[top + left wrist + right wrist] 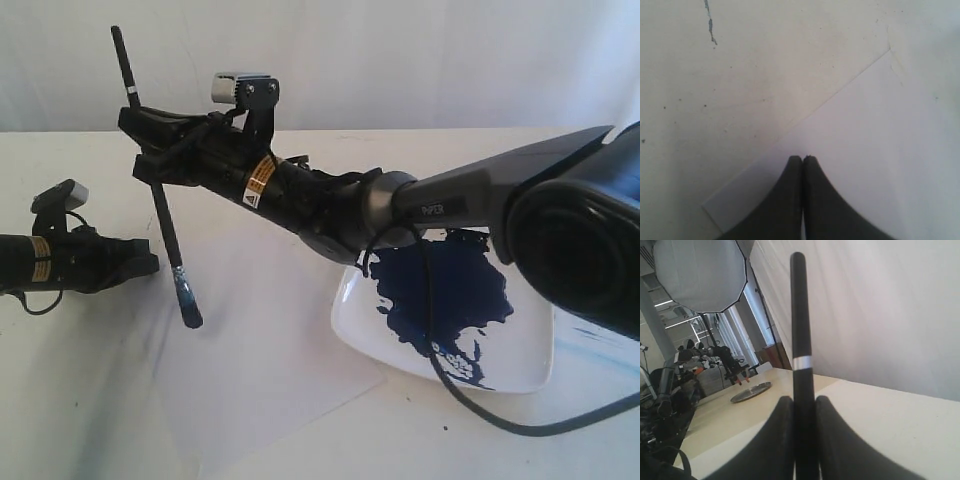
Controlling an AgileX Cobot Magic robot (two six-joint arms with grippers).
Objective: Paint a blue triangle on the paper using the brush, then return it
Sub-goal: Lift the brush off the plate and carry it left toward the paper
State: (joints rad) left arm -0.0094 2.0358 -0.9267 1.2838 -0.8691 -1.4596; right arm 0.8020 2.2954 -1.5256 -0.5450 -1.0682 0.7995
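Brush point(168, 232) between right claw point(143, 146) fingers

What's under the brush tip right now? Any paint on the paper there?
Plain paper lies under the brush tip, no blue marks visible. The right arm passes over the plate.

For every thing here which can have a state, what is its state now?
brush: tilted, gripped by right gripper, tip blue.
right gripper: shut on brush.
left gripper: shut, empty.
paper: flat, unpainted where visible.
plate: holds blue paint pool.
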